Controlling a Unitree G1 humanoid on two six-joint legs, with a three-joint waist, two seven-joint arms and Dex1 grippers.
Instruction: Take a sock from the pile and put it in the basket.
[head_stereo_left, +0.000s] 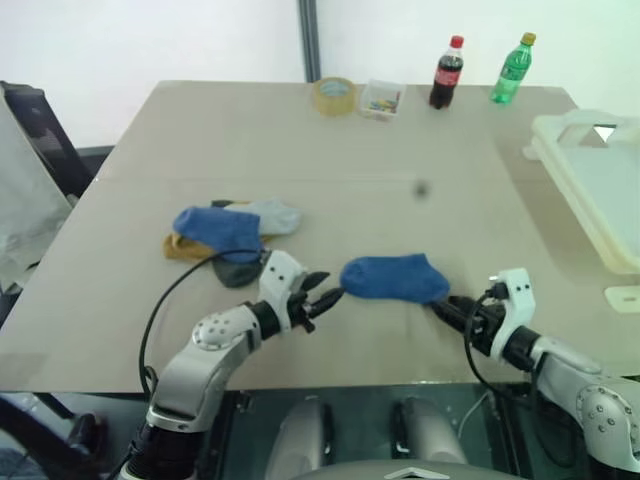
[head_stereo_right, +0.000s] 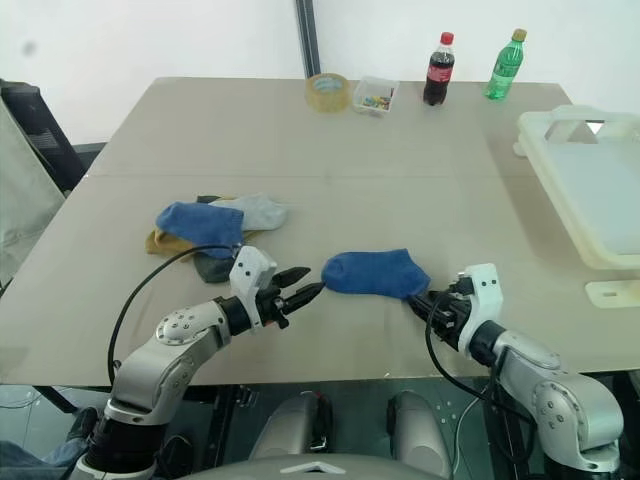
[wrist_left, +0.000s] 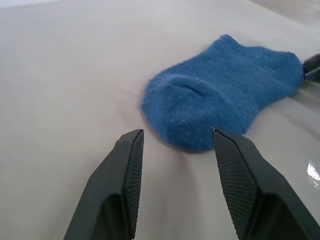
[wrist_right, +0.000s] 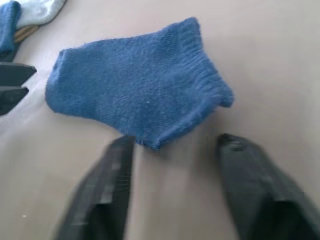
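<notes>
Between both grippers' parted fingers (wrist_left: 125, 185) lies the flat, soft-knit blue sock (head_stereo_left: 394, 277).

I see both arms in silver-grey rounded housings with black joint sections, white camera blocks at the wrists, a loose black cable looped along each forearm, and the left end effector (head_stereo_right: 300, 290) and right end effector (head_stereo_right: 421, 302) carrying black tapered fingers with textured pads (wrist_left: 235, 180).
</notes>
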